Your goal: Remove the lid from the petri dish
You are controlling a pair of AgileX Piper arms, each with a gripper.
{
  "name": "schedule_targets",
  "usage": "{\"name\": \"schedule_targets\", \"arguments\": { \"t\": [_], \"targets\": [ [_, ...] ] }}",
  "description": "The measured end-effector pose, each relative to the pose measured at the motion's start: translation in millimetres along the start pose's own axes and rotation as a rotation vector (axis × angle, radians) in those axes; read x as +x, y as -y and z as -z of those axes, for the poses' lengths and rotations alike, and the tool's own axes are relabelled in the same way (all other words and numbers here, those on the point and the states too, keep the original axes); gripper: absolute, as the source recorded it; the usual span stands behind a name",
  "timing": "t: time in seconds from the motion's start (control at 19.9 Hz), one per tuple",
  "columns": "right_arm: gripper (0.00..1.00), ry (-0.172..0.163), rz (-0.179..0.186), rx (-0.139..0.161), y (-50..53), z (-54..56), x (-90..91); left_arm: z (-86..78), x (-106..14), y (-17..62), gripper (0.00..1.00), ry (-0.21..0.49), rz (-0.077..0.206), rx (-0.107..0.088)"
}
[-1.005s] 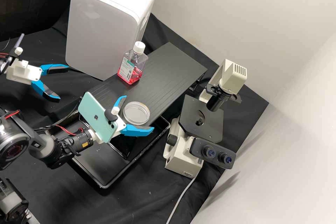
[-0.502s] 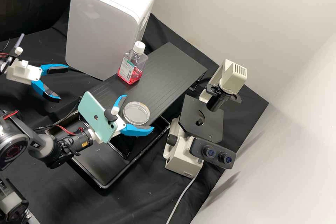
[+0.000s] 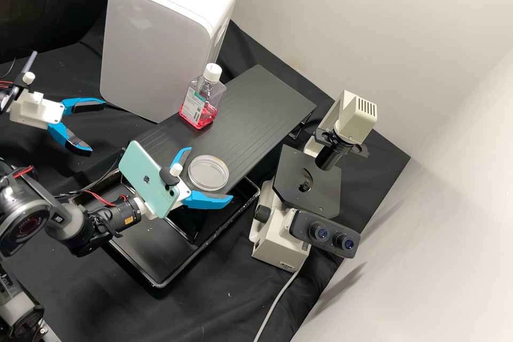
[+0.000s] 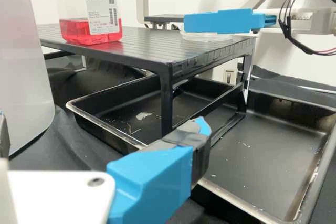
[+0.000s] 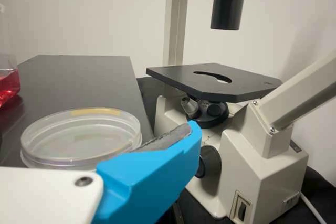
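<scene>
— Where is the petri dish (image 3: 208,172) just now?

— On the black ribbed rack (image 3: 256,107), near the corner closest to the microscope (image 3: 312,192). Its clear lid (image 5: 81,129) is seated on it.

— And the right claw (image 3: 210,173)?

— Spread open, with one blue finger on each side of the dish and level with it (whether either finger touches the rim, I cannot tell). It grips nothing.

— The left claw (image 3: 95,125)?

— Also open and empty. It hangs well apart from the dish, above the worktop (image 3: 224,299) and beside the white box (image 3: 165,32).

— What else stands on the rack?

— A flask (image 3: 202,97) with pink liquid and a white cap. It stands upright at the edge nearest the white box, well apart from the dish.

— And under the rack?

— A shallow black tray (image 3: 155,256). The left wrist view shows the rack's legs standing in it. The microscope sits on the worktop just beside the tray, its black stage level with the dish in the right wrist view.
</scene>
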Motion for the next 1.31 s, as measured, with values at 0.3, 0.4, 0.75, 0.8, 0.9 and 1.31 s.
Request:
{"name": "schedule_targets", "arguments": {
  "t": [0.3,0.4,0.75,0.8,0.9,1.31],
  "targets": [
    [0.00,0.001,0.001,0.000,0.2,-0.2,0.1,0.0,0.0,0.0,1.00,0.000,0.000,0.000],
    [0.00,0.001,0.001,-0.002,0.2,-0.2,0.1,0.0,0.0,0.0,1.00,0.000,0.000,0.000],
    [0.00,0.005,-0.003,-0.006,-0.1,-0.6,0.1,1.1,0.0,-0.4,1.00,-0.012,-0.005,-0.005],
    [0.00,0.009,-0.006,-0.003,-0.4,-1.0,0.1,0.5,0.2,-0.3,1.00,-0.009,-0.004,-0.005],
    [0.00,0.012,-0.008,-0.002,-0.6,-1.2,0.1,0.1,0.3,-0.2,1.00,-0.008,-0.004,-0.005],
    [0.00,0.012,-0.008,-0.016,-0.6,-1.2,0.1,0.1,0.3,-0.2,1.00,-0.008,-0.004,-0.005]
  ]
}}
